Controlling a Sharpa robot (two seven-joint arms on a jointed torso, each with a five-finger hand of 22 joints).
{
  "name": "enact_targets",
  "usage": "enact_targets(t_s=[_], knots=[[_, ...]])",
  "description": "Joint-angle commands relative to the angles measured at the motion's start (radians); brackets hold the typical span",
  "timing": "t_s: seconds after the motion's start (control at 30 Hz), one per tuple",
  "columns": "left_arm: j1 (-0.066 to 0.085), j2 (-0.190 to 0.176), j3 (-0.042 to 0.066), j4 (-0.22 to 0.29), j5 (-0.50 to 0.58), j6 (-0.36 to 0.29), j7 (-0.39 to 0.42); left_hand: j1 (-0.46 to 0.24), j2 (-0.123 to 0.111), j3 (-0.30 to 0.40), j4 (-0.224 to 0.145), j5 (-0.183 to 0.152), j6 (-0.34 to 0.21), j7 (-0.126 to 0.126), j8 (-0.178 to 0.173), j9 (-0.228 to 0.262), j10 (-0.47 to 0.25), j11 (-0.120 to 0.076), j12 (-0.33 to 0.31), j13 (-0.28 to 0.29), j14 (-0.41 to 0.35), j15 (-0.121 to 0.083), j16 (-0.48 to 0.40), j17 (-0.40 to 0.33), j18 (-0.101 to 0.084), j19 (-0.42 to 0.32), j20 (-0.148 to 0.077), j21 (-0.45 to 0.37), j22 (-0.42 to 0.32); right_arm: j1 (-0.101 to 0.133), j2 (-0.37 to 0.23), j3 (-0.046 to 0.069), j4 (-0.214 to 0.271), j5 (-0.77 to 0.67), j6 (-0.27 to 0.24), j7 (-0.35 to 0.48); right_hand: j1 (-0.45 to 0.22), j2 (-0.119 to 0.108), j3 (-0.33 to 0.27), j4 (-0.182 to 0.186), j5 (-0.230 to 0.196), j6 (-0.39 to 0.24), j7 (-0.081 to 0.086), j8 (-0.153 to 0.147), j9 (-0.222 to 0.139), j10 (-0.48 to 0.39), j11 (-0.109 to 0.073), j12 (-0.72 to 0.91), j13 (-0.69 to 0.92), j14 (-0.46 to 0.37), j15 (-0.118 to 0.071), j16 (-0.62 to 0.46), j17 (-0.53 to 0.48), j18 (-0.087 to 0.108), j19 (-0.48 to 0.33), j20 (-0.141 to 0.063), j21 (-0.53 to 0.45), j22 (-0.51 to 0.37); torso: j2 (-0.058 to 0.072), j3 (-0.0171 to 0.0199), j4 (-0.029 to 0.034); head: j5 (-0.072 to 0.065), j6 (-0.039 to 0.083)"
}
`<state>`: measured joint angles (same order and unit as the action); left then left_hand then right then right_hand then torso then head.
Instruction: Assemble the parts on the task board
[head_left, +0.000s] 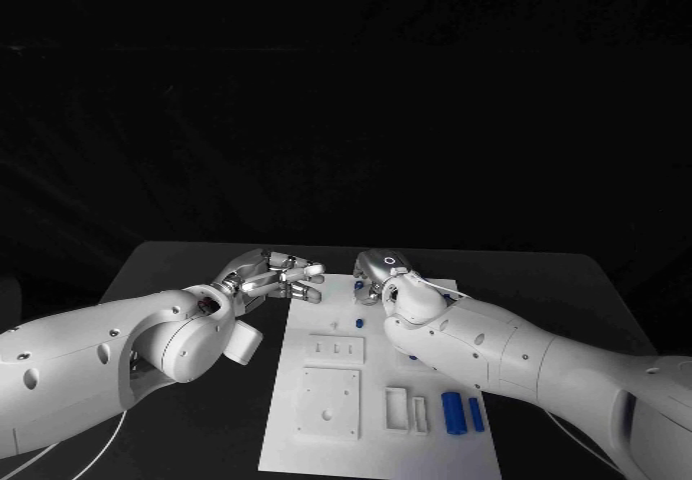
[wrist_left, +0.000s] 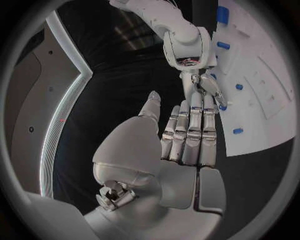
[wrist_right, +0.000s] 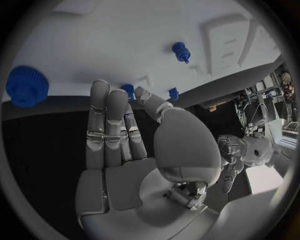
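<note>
two silver many-fingered hands hover over the far end of the white rectangular task board (head_left: 378, 400), neither holding anything. the left hand (head_left: 274, 275) is flat with fingers straight and close together, beside the board's far left corner; the right hand (head_left: 378, 275) is likewise empty, fingers extended over the far edge. two blue cylindrical parts (head_left: 463, 412) lie side by side near the board's right edge, long axes running toward the far end. a small blue peg (head_left: 358, 324) stands nearer the hands. judging by this, a hand should come down centred over one part, fingers parted.
</note>
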<state>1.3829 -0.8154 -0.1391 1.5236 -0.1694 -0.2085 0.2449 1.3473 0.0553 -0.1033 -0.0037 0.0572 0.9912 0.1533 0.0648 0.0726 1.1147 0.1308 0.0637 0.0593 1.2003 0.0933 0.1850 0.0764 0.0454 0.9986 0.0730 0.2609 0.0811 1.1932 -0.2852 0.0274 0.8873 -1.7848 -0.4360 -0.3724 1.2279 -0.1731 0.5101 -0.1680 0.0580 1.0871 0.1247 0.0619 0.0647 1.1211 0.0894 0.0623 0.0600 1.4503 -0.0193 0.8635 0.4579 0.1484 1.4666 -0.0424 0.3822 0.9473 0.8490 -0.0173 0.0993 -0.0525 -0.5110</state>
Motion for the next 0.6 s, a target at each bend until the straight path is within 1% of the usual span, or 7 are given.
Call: enact_targets(t_s=[0.03,0.1,0.17,0.2,0.33,0.47,0.6], knots=[[0.002,0.004,0.001,0.0,-0.002,-0.007,0.012,-0.008,-0.002,0.003,-0.002,-0.002,-0.009,0.001,-0.002,0.0,-0.011,0.001,-0.003,0.002,-0.004,0.003,-0.003,-0.001,-0.002,0.002,0.007,-0.004,-0.001,0.0,0.001,0.0,-0.001,0.043,-0.005,0.035,0.02,0.0,-0.071,0.019,-0.002,-0.017,0.0,0.0,-0.002,-0.029,0.005,-0.003,-0.001,-0.001,0.007,-0.006,-0.005,0.01,0.029,0.009,-0.015,-0.014,0.0,0.0,0.0009,-0.005,-0.002],[0.002,0.005,0.001,0.0,-0.002,-0.011,0.015,-0.007,-0.003,0.004,-0.003,-0.002,-0.013,0.003,-0.002,0.0,-0.019,0.003,-0.002,0.002,-0.003,0.003,-0.003,0.0,-0.002,0.002,0.007,-0.004,-0.001,0.0,-0.001,0.0,0.001,0.051,-0.014,0.039,0.032,-0.006,-0.114,0.036,0.0,-0.033,-0.003,0.0,-0.002,-0.06,0.011,-0.003,-0.001,-0.001,0.011,-0.004,-0.007,0.013,0.032,0.012,-0.02,-0.02,0.0,-0.0001,0.0014,-0.005,-0.002],[0.002,0.005,0.001,-0.001,-0.001,-0.015,0.017,-0.007,-0.003,0.004,-0.003,-0.001,-0.015,0.003,-0.002,0.0,-0.021,0.003,-0.002,0.002,-0.003,0.003,-0.003,0.0,-0.002,0.002,0.007,-0.004,-0.001,0.0,-0.005,0.0,0.007,0.056,-0.027,0.044,0.053,-0.01,-0.155,0.069,0.001,-0.04,-0.007,0.0,-0.002,-0.067,0.014,-0.003,-0.001,-0.001,0.013,-0.001,-0.008,0.018,0.035,0.015,-0.024,-0.028,-0.001,-0.0002,0.0015,-0.006,-0.001],[0.002,0.004,0.001,-0.001,-0.001,-0.016,0.018,-0.007,-0.003,0.004,-0.004,-0.001,-0.016,0.003,-0.002,0.0,-0.023,0.004,-0.002,0.002,-0.003,0.003,-0.003,0.0,-0.001,0.003,0.007,-0.004,-0.001,0.0,-0.01,0.0,0.013,0.059,-0.034,0.047,0.058,-0.014,-0.162,0.079,0.001,-0.043,-0.009,0.001,-0.002,-0.069,0.015,-0.004,-0.001,-0.001,0.013,0.0,-0.009,0.018,0.036,0.016,-0.024,-0.031,-0.001,-0.0001,0.0013,-0.005,-0.001],[0.002,0.001,0.001,-0.003,-0.001,-0.017,0.02,-0.007,-0.003,0.004,-0.004,-0.001,-0.016,0.003,-0.002,0.0,-0.023,0.004,-0.002,0.002,-0.003,0.003,-0.003,0.0,-0.001,0.003,0.007,-0.004,-0.001,0.002,-0.043,0.002,0.058,0.073,-0.058,0.054,0.059,-0.016,-0.166,0.087,0.001,-0.041,-0.009,0.0,-0.002,-0.055,0.011,-0.004,-0.001,-0.002,0.011,0.001,-0.011,0.017,0.036,0.015,-0.021,-0.035,-0.001,0.001,-0.0006,-0.002,0.0],[0.002,-0.005,0.001,-0.006,0.0,-0.017,0.022,-0.007,-0.003,0.004,-0.004,-0.001,-0.016,0.003,-0.002,0.0,-0.023,0.004,-0.002,0.002,-0.003,0.003,-0.003,0.0,-0.001,0.003,0.007,-0.004,-0.001,0.005,-0.1,0.022,0.132,0.099,-0.077,0.064,0.052,-0.004,-0.146,0.072,0.002,-0.027,-0.005,0.0,-0.002,0.006,-0.003,-0.006,-0.001,-0.001,0.002,0.002,-0.011,0.01,0.036,0.007,-0.017,-0.038,-0.002,0.0016,-0.0054,0.0,0.006],[0.002,-0.012,0.001,-0.008,0.0,-0.016,0.025,-0.007,-0.005,0.006,-0.005,-0.002,-0.015,0.003,-0.001,0.001,-0.022,0.003,-0.002,0.002,-0.003,0.003,-0.003,0.0,-0.001,0.002,0.008,-0.004,-0.001,0.007,-0.168,0.05,0.21,0.128,-0.077,0.076,0.029,0.001,-0.075,0.047,0.006,-0.009,-0.009,0.001,-0.001,0.113,-0.027,-0.006,0.002,-0.001,-0.014,0.003,-0.007,-0.002,0.035,-0.008,-0.01,-0.034,-0.005,0.0047,-0.0161,0.007,0.011]])
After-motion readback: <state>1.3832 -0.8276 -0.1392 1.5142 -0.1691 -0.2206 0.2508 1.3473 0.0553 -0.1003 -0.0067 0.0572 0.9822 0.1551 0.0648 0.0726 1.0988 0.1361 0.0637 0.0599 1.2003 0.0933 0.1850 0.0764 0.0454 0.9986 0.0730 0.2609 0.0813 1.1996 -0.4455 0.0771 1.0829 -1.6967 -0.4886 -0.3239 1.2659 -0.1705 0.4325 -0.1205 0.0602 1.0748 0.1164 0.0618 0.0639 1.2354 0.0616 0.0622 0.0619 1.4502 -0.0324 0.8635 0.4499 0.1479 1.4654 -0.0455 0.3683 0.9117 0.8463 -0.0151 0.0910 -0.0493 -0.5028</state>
